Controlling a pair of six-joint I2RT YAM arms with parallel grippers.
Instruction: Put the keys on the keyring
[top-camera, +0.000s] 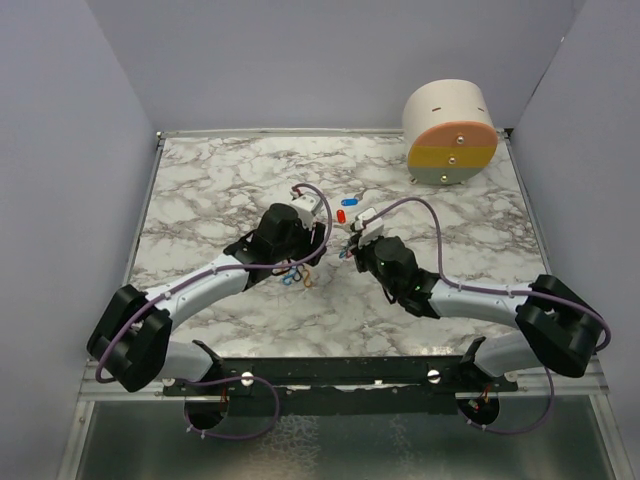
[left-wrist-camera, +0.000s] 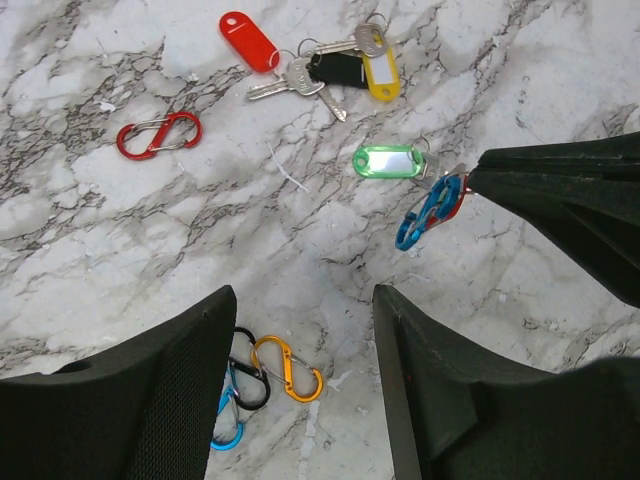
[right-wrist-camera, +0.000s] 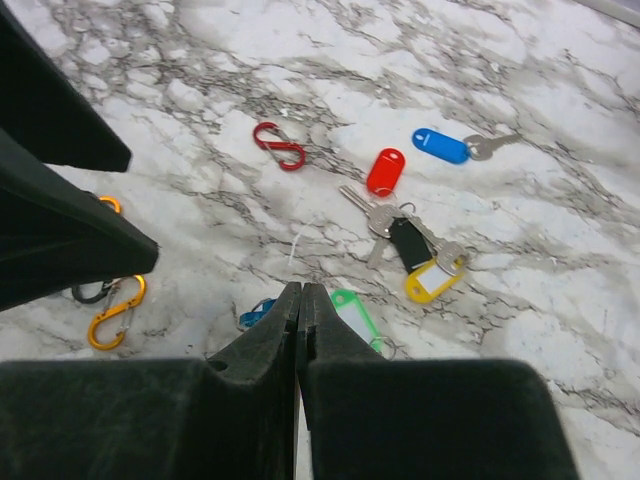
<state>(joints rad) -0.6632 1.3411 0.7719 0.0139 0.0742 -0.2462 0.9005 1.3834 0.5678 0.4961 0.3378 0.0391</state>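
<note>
The right hand (right-wrist-camera: 300, 292) is seen clenched, its fingers pressed together on one end of a blue and red clip (left-wrist-camera: 428, 212), which is held tilted. A green-tagged key (left-wrist-camera: 388, 160) is laid on the table (left-wrist-camera: 120, 250) just beside that clip. The left hand (left-wrist-camera: 302, 292) is held released, its fingers spread wide over the marble. The keyring (left-wrist-camera: 285, 368), a linked bunch of orange, black and blue loops, is found on the table, partly hidden under one left finger. Farther out, the keys (left-wrist-camera: 290, 80) are gathered with a red tag (left-wrist-camera: 248, 40), a black tag (left-wrist-camera: 335, 68) and a yellow tag (left-wrist-camera: 380, 72). A blue-tagged key (right-wrist-camera: 440, 145) is set beyond them. A lone red clip (left-wrist-camera: 158, 135) is placed well apart.
</note>
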